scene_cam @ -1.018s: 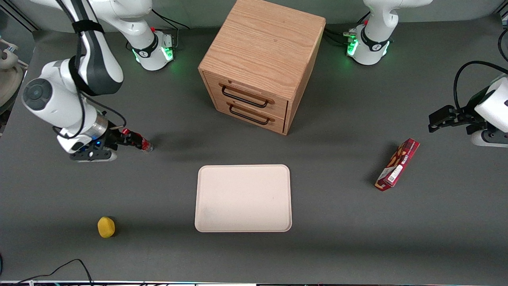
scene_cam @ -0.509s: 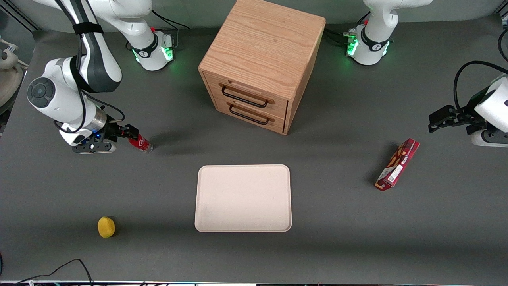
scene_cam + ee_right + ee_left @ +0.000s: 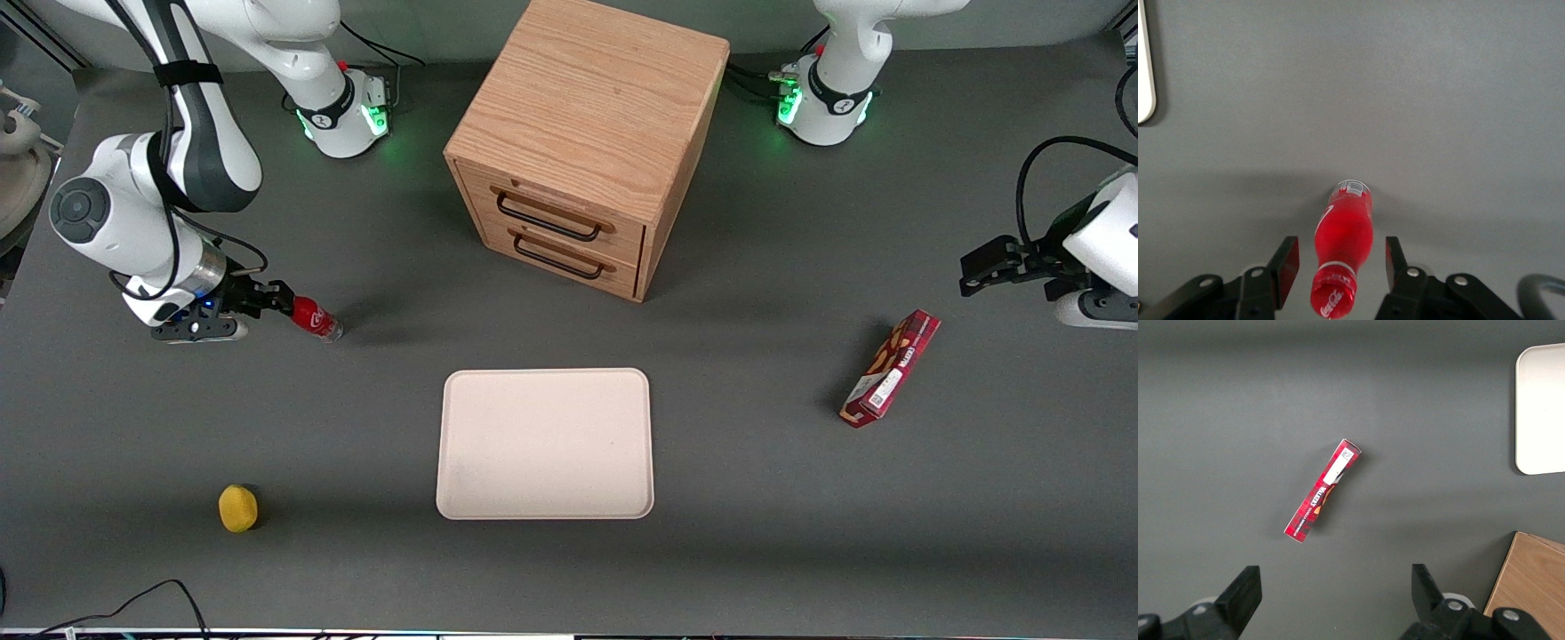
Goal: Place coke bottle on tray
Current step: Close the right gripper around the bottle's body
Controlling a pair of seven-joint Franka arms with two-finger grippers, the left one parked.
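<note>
Dark grey matte table [image 3: 756, 551] seen w/ cable at its near edge. Coke bottle [image 3: 313, 318] is stood on it at working arm's end, cap between the spread fingers of gripper [image 3: 283, 299], not clamped. Tray [image 3: 545, 444] is laid flat mid-table, well apart, in front of wooden drawer unit [image 3: 582, 142].

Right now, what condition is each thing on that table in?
coke bottle: capped, on the table, off the tray.
claw: open, its fingers either side of the bottle's neck, not touching it.
tray: flat, bare.
wooden cabinet: both drawers shut.
red snack box: lying flat.
yellow ball: resting alone.
</note>
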